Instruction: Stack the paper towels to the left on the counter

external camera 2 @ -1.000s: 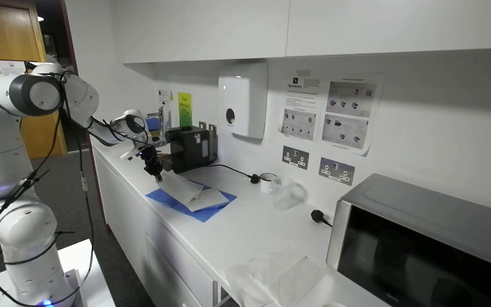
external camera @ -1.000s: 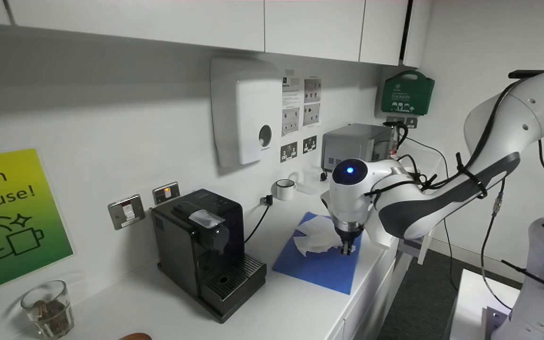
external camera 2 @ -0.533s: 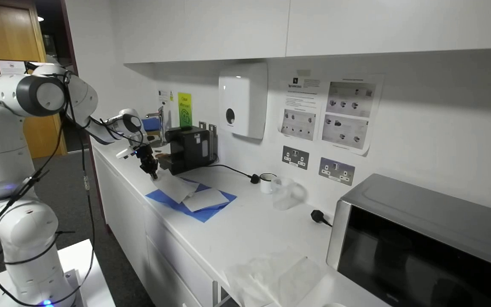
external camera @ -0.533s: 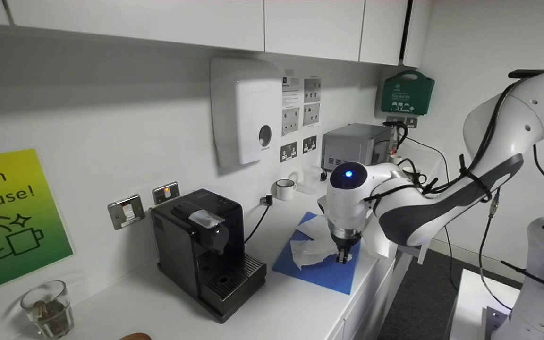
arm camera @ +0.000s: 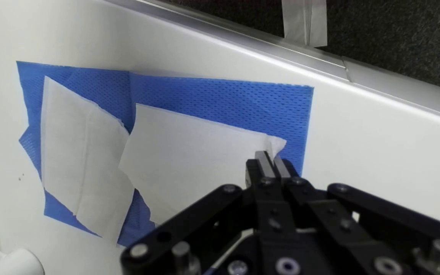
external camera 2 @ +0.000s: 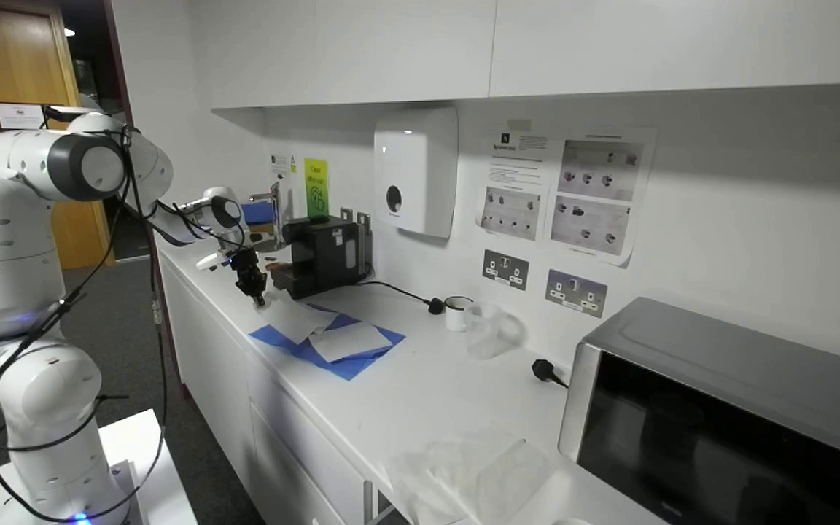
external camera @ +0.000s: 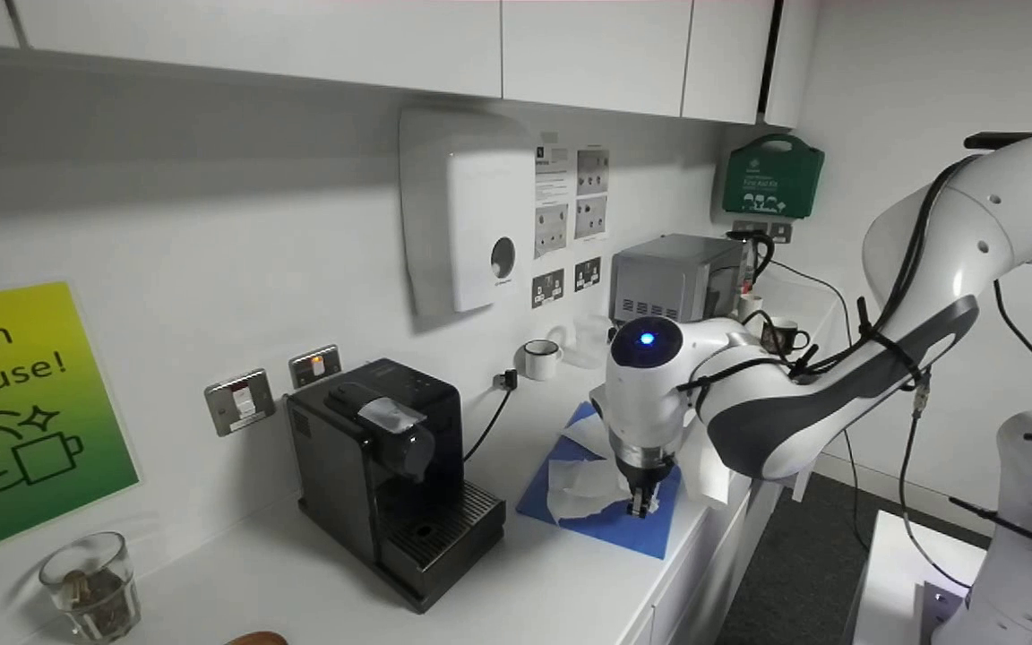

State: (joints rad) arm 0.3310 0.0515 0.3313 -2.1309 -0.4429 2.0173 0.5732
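A blue paper towel [arm camera: 220, 101] lies on the counter [arm camera: 376, 152] near its front edge, finely dimpled all over and marked by a straight crease that cuts across it. Two thin, matt white sheets rest on the blue. One, the folded white paper towel [arm camera: 67, 152], has slanting sides, slightly ragged ends and a soft fold line running down its length. The smoother white paper towel [arm camera: 189, 156] laps over the edge of its neighbour at one corner, while the corner nearest the counter's front edge is puckered into a small crumpled peak. The gripper [arm camera: 271, 158] is clenched on that puckered corner, and its black linkage hides part of the sheet's outline. Beside the towels, set towards the counter's back edge, stands a black coffee machine [external camera: 373, 457]; a white mug [external camera: 540, 360] with a dark rim also sits by the back edge. Above, a white dispenser box [external camera 2: 420, 175] hangs on the wall [external camera 2: 755, 219]. In an exterior view a grey microwave [external camera 2: 726, 379] occupies the counter well apart from the towels, against the back edge.
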